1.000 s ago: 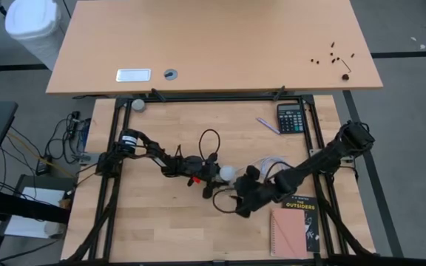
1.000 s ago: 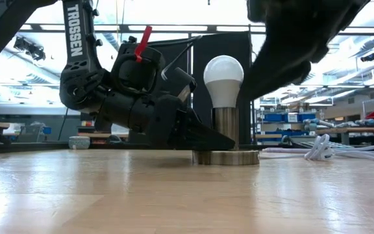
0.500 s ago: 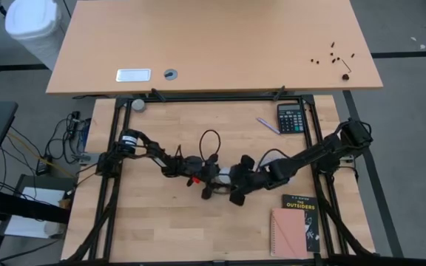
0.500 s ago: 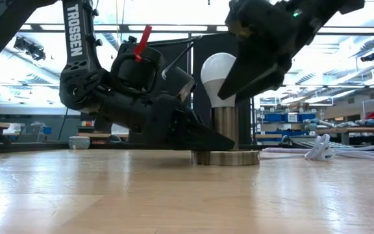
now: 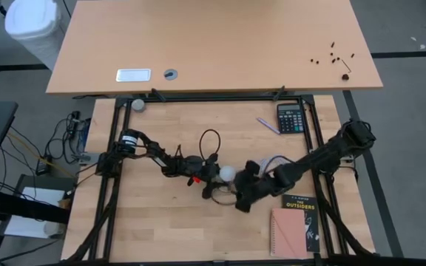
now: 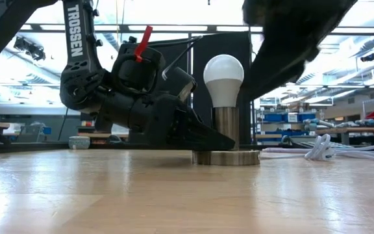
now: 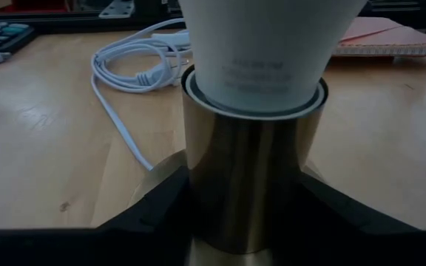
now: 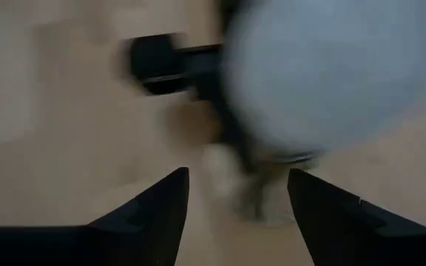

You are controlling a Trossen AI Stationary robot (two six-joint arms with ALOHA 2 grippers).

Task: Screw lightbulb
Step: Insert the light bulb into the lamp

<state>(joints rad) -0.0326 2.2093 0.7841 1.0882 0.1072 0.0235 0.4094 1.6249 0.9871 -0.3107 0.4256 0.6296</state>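
The white lightbulb (image 6: 223, 78) stands upright in the metal socket (image 6: 226, 129), whose round base (image 6: 226, 157) rests on the table. The bulb also shows in the high view (image 5: 228, 174). My left gripper (image 5: 213, 176) lies low at the socket's left side, shut on its tube. My right gripper (image 5: 244, 189) is open and empty, above and just to the near right of the bulb. In the right wrist view (image 8: 235, 214) the bulb (image 8: 309, 81) is a blur beyond the fingers. My left gripper pinches the socket's upright tube (image 7: 202, 199) low down, just above the round base, between its two fingers (image 7: 157, 214). The fingers come level from the table's left (image 6: 206, 138) and lie across the tube. The socket stands upright with its base on the table.
A white cord (image 5: 272, 161) coils right of the socket and shows in the low view (image 6: 323, 146). A calculator (image 5: 291, 118) and a pen (image 5: 267, 125) lie at the far right. A book (image 5: 302, 205) and a pink notebook (image 5: 291, 233) lie at the near right.
My right gripper went toward the table's left to the bulb and stood with its fingers around the bulb's top. It then drew back toward the near right, clear of the bulb. The bulb and socket have stayed upright in place.
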